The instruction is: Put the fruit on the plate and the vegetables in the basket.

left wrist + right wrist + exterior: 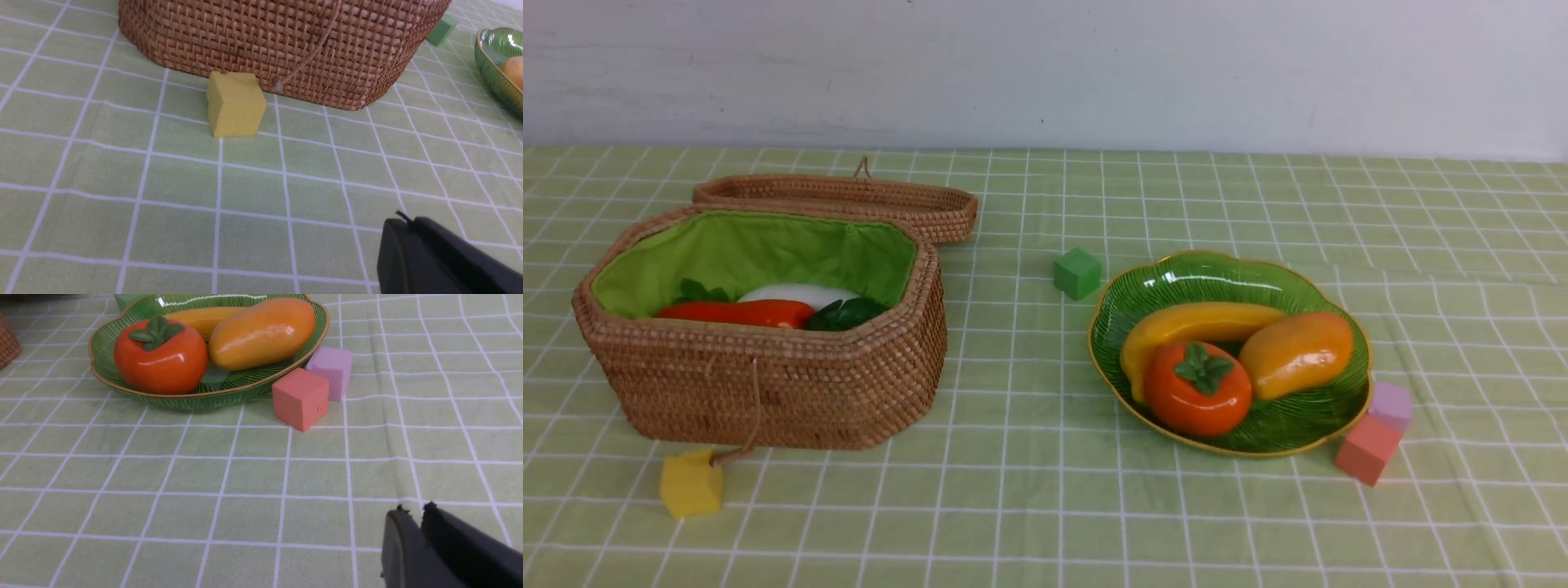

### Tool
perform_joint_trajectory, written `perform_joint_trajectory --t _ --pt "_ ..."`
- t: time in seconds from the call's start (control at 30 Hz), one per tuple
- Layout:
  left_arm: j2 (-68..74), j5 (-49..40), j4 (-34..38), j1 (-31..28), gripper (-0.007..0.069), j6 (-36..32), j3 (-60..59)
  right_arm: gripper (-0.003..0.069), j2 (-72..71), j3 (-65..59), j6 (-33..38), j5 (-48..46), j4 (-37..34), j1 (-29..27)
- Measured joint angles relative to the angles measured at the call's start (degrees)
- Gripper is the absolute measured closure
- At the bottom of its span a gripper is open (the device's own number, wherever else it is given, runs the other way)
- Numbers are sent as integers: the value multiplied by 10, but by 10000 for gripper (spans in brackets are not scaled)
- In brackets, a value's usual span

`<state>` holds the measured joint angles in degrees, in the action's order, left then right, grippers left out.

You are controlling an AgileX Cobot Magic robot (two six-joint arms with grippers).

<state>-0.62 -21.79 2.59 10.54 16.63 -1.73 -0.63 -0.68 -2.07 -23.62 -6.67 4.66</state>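
Observation:
The wicker basket (pixel 768 384) stands at the left with its lid (pixel 841 196) folded back. Inside lie the red-orange carrot (pixel 737 313), the white radish (pixel 796 294) and a dark green-topped piece (pixel 845 314); the eggplant's purple body is hidden. The green leaf plate (pixel 1176 278) at the right holds the banana (pixel 1176 327), the mango (pixel 1294 353) and the persimmon (pixel 1196 388). My left gripper (pixel 408 222) is shut and empty, short of the basket wall (pixel 261 36). My right gripper (pixel 413 512) is shut and empty, short of the plate (pixel 196 401). Neither gripper shows in the front view.
Foam cubes lie on the checked cloth: a yellow one (pixel 690 483) at the basket's front, a green one (pixel 1077 273) between basket and plate, a coral one (pixel 1366 450) and a lilac one (pixel 1390 406) against the plate's right rim. A basket cord (pixel 754 408) hangs down its front.

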Motion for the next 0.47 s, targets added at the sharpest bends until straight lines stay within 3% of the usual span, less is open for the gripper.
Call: perform_joint_trajectory --t 0.47 --pt "0 0 0 0 632 0 0 571 0 0 0 0 0 0"
